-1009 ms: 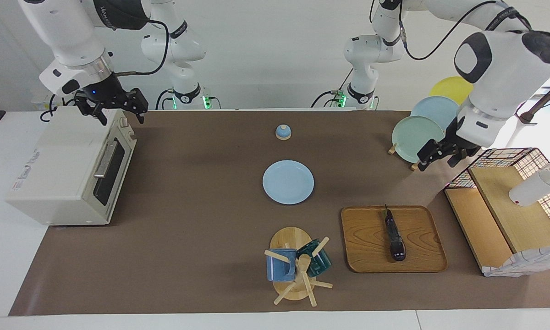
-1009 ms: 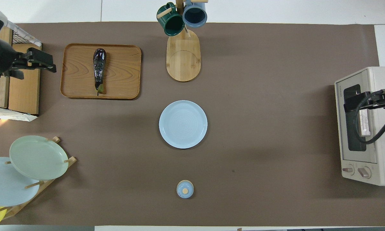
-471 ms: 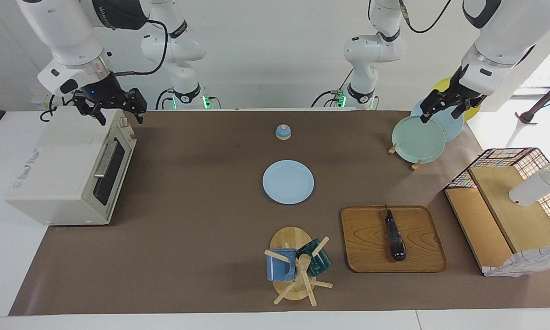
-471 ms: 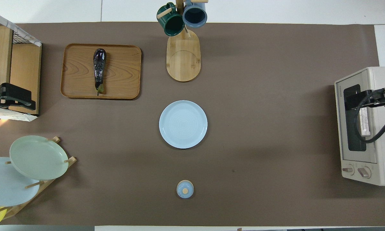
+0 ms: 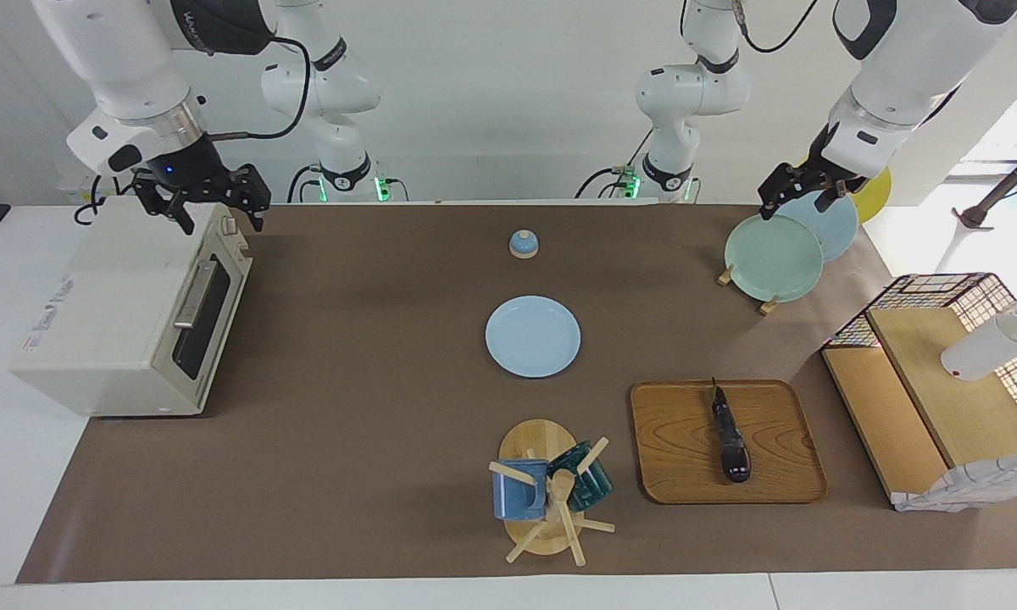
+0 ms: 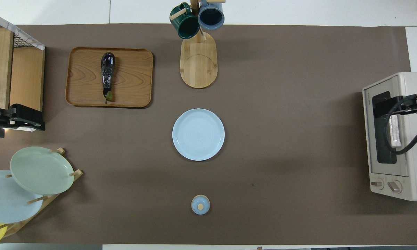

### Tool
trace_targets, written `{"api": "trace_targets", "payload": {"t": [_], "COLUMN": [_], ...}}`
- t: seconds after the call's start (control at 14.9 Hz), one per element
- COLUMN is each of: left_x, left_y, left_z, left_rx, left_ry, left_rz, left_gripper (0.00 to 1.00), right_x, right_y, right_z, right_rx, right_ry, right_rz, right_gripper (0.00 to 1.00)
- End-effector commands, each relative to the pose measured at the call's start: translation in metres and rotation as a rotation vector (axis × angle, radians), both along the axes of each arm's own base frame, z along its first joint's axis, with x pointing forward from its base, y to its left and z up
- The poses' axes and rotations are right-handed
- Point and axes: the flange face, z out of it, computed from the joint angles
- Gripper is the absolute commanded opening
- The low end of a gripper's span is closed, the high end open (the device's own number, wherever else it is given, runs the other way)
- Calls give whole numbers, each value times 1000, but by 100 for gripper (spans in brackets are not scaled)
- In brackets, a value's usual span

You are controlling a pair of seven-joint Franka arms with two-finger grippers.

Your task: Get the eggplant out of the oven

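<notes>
On the wooden tray (image 5: 729, 442) lies the eggplant (image 5: 731, 438), well apart from the shut oven (image 5: 131, 309). Looks finished. Right pincer (image 5: 203, 199) hangs spread over the oven; left pincer (image 5: 798, 191) spread over the plate rack (image 5: 771, 246). Next: park.

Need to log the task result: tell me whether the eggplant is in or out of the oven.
Out. The eggplant lies on the wooden tray, toward the left arm's end of the table; the oven stands shut at the other end.
</notes>
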Motion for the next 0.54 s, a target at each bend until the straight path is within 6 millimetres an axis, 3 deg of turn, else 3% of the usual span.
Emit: {"api": "trace_targets", "payload": {"t": [0.0,0.47], "left_x": [-4,-4], "left_y": [-1,-1], "left_z": [6,4], "left_rx": [-3,-4], "left_ry": [-20,-19], "left_rz": [4,3], "left_gripper": [100,100], "right_x": [-1,-2], "right_y": [7,-1], "right_z": [4,4], "right_rx": [1,2], "right_ry": [-19,-19], "right_rz": [13,2], "right_gripper": [100,100]}}
